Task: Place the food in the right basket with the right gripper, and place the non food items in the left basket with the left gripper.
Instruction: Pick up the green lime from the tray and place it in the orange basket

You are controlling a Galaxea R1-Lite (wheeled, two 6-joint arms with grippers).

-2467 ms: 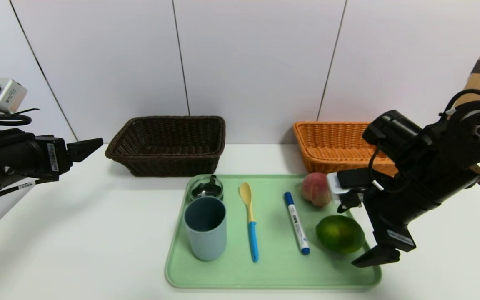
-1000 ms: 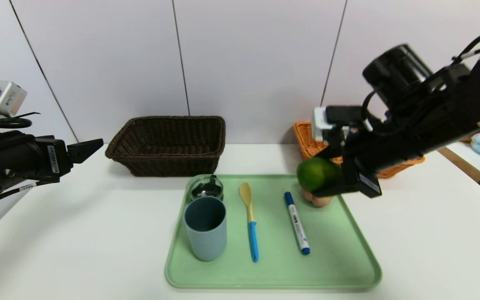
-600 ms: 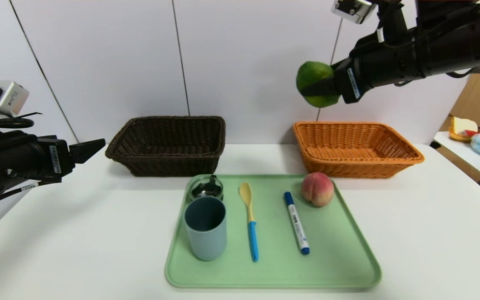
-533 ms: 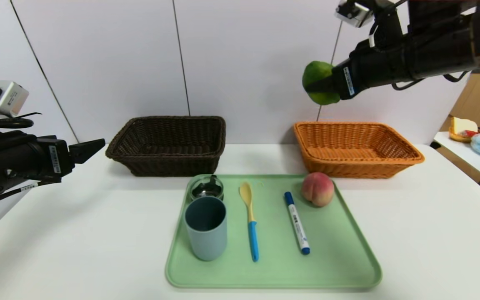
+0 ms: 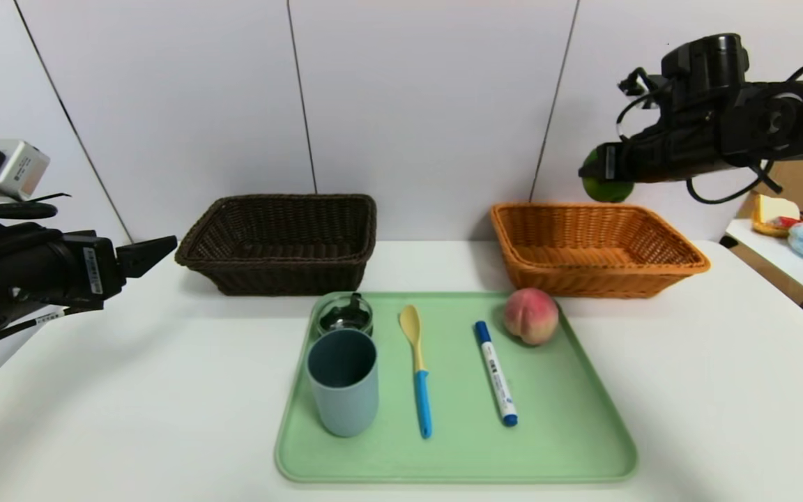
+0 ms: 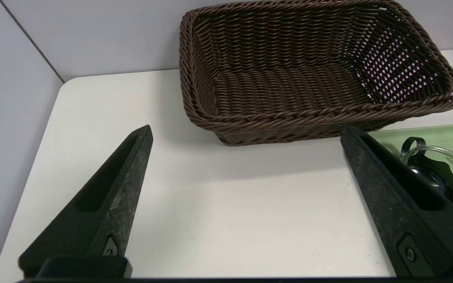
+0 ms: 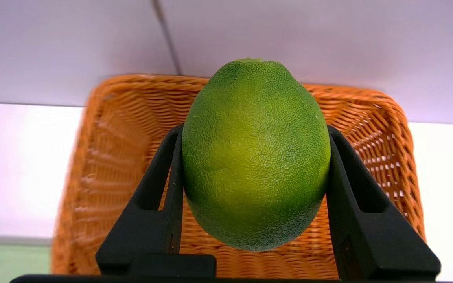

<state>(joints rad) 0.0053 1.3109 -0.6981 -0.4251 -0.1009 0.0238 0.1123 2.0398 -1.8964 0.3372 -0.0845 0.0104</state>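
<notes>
Above the right basket: right gripper [image 7: 252,157], jaws clamped on the green citrus [image 7: 255,155], held in the air.
Right basket [image 5: 680,263]: far right of the surface [image 5: 129,390].
Peach [image 5: 531,316]: far right corner of the green tray [image 5: 583,432].
Left edge: left gripper [image 6: 246,173], jaws spread, holding nothing.
Left basket [image 6: 328,114]: far side, just beyond it.
</notes>
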